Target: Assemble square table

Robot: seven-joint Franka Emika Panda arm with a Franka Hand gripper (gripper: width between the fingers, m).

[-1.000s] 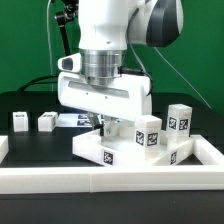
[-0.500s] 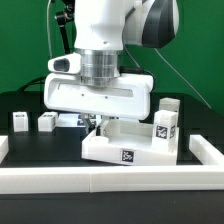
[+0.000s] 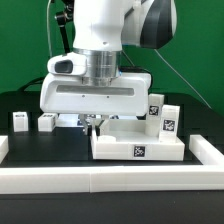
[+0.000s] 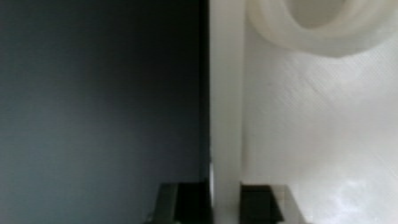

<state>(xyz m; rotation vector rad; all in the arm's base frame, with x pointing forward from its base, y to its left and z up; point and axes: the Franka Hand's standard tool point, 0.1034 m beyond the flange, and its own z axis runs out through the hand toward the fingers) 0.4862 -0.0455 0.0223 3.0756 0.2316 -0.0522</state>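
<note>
Moved since a second ago: the tabletop (image 3: 135, 146) has swung from corner-on to square-on. Its tagged edge now faces the camera and it has slid toward the exterior view's right. The hand above has turned with it.
Grip: the fingers (image 4: 178, 205) are closed on the tabletop's thin upright rim, one on each side of it, as the wrist view shows.
Tabletop: it lies flat on the bench (image 3: 55, 148), lower right of centre in the exterior frame and just behind the border wall (image 3: 60, 180). The wrist view shows a round socket (image 4: 329, 20) on its inner face.
Legs: the left legs (image 3: 46, 121) lie on their sides at the middle left of the exterior frame, well apart from the tabletop. The right legs (image 3: 168, 123) stand in its two right corners, one near and one far.
Step in hand: this looks like squaring the tabletop to the border wall with two legs already fitted, so the task is about half done.
Doing it well: keep the pinch firm and low on the rim, and slide the tray flat rather than tipping it. Stop short of knocking the right legs, and let go only once the front edge runs parallel to the wall.
Surface: the bench is matte black. The marker board (image 3: 68, 120) is partly hidden behind the hand.
Room: a green backdrop, with dark cables at the upper left of the frame.
</note>
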